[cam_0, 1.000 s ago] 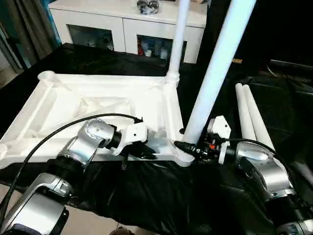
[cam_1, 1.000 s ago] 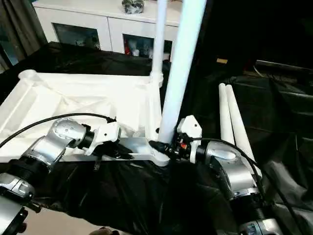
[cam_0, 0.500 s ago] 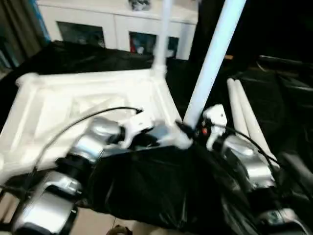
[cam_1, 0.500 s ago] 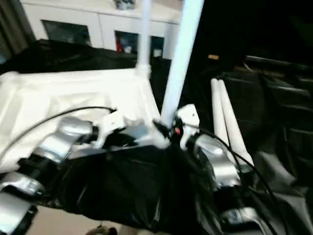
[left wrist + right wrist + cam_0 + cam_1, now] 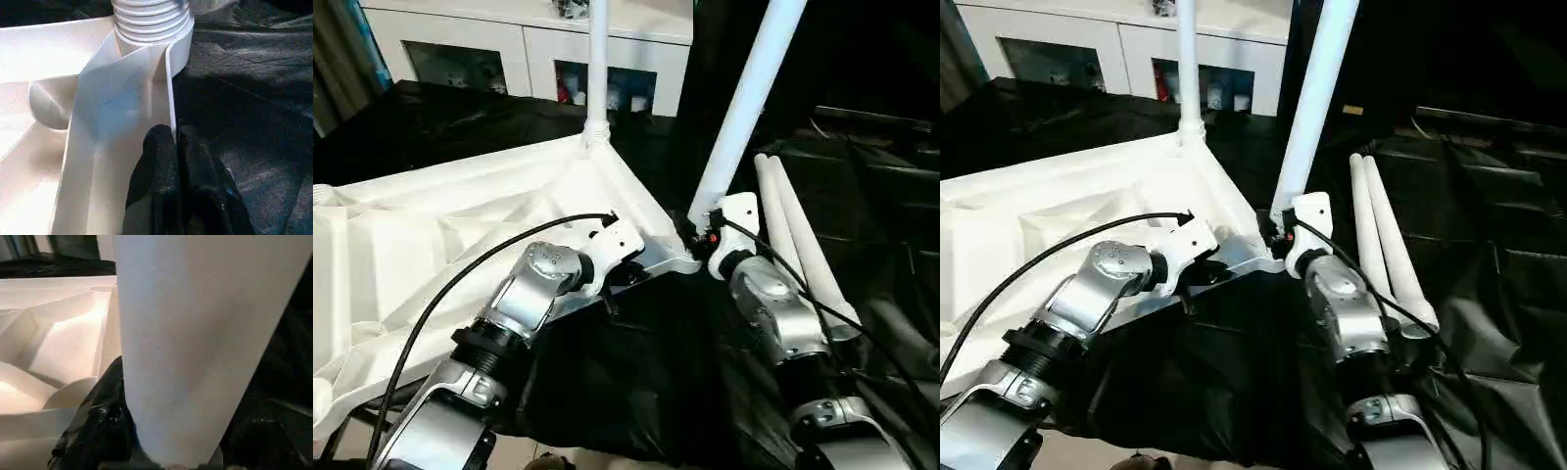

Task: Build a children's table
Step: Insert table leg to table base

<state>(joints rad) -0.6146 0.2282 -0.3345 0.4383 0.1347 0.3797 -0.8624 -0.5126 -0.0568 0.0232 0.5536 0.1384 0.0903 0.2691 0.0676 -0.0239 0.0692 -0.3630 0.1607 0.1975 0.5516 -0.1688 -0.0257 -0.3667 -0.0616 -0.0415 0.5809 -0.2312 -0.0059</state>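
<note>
The white tabletop (image 5: 460, 225) lies underside up on black cloth. One leg (image 5: 598, 59) stands upright in its far corner socket. A second leg (image 5: 749, 98) leans in the near right corner socket, and my right gripper (image 5: 693, 235) is closed around its base, one black finger (image 5: 102, 426) against the tube (image 5: 195, 333). My left gripper (image 5: 631, 277) is shut on the tabletop's thin rim (image 5: 172, 98) just beside that corner, with its fingers (image 5: 159, 161) pinching the edge.
Two loose white legs (image 5: 798, 235) lie side by side on the black cloth (image 5: 636, 392) to the right of my right arm. A white cabinet (image 5: 529, 49) with glass-fronted compartments stands behind the table. A black cable runs along my left forearm.
The view has shifted. The tabletop's near right corner, with both grippers still on it, has moved away from me and the top has turned. The leaning leg tilts more.
</note>
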